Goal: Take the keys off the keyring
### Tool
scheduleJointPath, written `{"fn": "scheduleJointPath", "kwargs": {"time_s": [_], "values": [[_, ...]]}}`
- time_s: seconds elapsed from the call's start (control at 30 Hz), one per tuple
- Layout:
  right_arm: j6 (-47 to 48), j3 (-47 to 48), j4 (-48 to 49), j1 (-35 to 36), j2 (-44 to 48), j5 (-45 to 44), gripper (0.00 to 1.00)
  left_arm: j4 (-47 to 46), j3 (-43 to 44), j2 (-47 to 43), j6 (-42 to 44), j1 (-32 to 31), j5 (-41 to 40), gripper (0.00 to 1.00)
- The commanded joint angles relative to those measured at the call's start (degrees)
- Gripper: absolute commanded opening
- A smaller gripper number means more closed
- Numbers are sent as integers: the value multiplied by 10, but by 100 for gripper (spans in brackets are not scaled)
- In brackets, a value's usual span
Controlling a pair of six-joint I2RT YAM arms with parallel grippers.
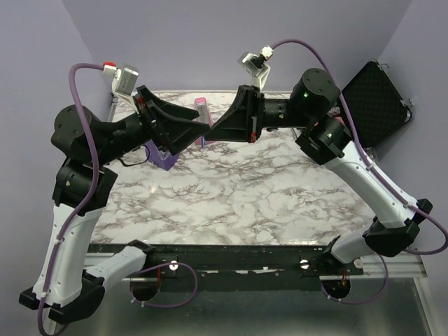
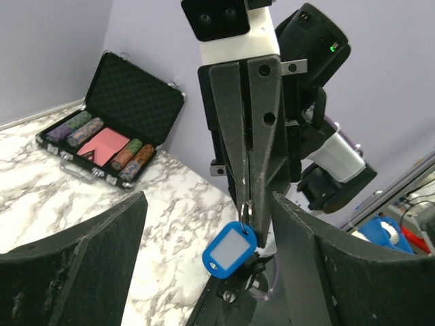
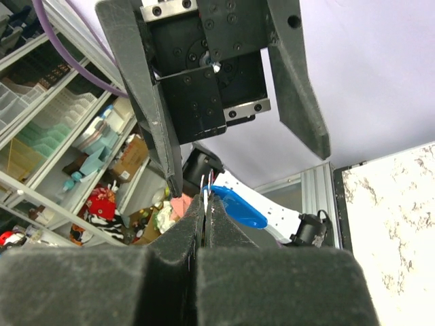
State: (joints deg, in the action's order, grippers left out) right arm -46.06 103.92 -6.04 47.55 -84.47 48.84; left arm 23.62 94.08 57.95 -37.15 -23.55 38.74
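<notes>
Partly hidden keys (image 2: 231,249) in right gripper (image 2: 247,197)

The left gripper (image 2: 207,204) is spread wide, its two dark fingers (image 2: 75,265) framing the bottom of the view. Between them the right gripper (image 2: 247,193) points down, its fingers pressed together on a small metal keyring (image 2: 246,209), from which a blue key tag (image 2: 231,249) hangs. Behind, a black case (image 2: 136,92) of poker chips (image 2: 129,153), lid raised, sits on the marble table (image 2: 170,204).

Black-white arms (image 1: 66,245), purple cables (image 1: 302,41), perhaps LEDs (image 1: 306,92)
</notes>
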Motion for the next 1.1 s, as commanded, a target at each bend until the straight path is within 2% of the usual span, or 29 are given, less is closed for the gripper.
{"fn": "scheduleJointPath", "kwargs": {"time_s": [0.0,0.13,0.33,0.43,0.87,1.07], "values": [[1,25,25,3,-14,-15,1,-133,-55,-34,-103,39,65,80],[-4,26,33,2,-19,-9,1,-232,-101,-43,-173,64,105,77],[-5,36,35,3,-25,-6,1,-341,-147,-41,-253,86,134,67],[-6,40,35,3,-28,-7,1,-345,-148,-36,-257,88,135,62],[-16,44,53,4,-37,-2,1,-361,-153,-29,-276,88,129,48],[-14,48,53,3,-42,-1,1,-350,-149,-27,-271,88,130,33]]}}
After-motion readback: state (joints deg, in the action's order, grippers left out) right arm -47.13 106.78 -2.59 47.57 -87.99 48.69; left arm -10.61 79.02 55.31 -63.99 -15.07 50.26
